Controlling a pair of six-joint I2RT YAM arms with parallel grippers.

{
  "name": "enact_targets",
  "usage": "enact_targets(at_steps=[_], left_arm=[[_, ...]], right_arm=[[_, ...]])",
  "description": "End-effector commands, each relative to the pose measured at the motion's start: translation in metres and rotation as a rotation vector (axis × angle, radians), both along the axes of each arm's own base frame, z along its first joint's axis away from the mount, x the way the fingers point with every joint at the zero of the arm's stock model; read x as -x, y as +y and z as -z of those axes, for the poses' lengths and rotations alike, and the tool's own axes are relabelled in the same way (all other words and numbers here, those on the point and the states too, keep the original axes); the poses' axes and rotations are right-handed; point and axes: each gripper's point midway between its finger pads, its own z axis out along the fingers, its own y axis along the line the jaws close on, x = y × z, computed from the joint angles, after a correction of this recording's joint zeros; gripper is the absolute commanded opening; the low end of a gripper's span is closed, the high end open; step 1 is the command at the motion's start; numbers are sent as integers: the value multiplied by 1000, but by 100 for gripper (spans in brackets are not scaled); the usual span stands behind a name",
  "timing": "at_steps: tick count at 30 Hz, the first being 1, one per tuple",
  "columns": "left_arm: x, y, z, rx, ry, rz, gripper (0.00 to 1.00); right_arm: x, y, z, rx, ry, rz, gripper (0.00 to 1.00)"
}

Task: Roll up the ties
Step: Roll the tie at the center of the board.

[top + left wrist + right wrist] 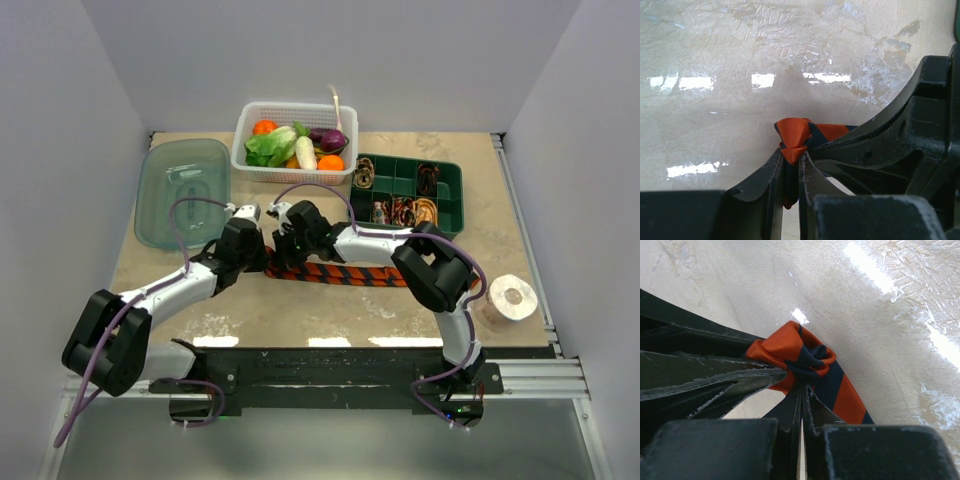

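Note:
An orange-red and black striped tie (345, 273) lies flat across the table's middle, its left end bunched between both grippers. My left gripper (262, 258) is shut on that folded end, orange cloth pinched between its fingers in the left wrist view (792, 150). My right gripper (285, 250) is shut on the same end from the other side, seen in the right wrist view (802, 385), the tie (840, 390) trailing off to the right. Rolled brown and tan ties (425, 210) sit in the green divided tray (455, 185).
A white basket (292, 110) of vegetables stands at the back. A translucent green lid (180, 190) lies at the back left. A white paper roll (510, 297) sits at the right edge. Walls close in on three sides.

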Motion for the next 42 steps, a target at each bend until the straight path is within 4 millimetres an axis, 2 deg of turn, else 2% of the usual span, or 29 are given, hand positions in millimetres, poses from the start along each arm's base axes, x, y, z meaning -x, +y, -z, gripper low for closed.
enact_targets(at_steps=[1,7,8,16,23,32,38,42], left_arm=[[-16,-3,-32,-8,-97,1,0],[-15,-13,-33,-26,-100,36,0],[-15,-15,-35,-22,-104,37,0],[-12,-28,-34,-24,-112,66,0],[-9,-20,-26,-105,-81,49,0],[0,0,-17,-213,-32,-3,0],[1,8,-18,-295,-20,-42,0],[2,3,-17,-323,-13,-38,0]], right_arm=[[-6,2,-12,-4,-21,13,0],[-2,7,5,-15,27,11,0],[-4,13,0,-46,12,9,0],[6,21,2,-132,72,9,0],[7,22,-4,-165,90,9,0],[2,8,-32,-170,64,17,0],[-6,-9,-32,-118,35,54,0],[-20,-28,-29,-82,21,109,0]])
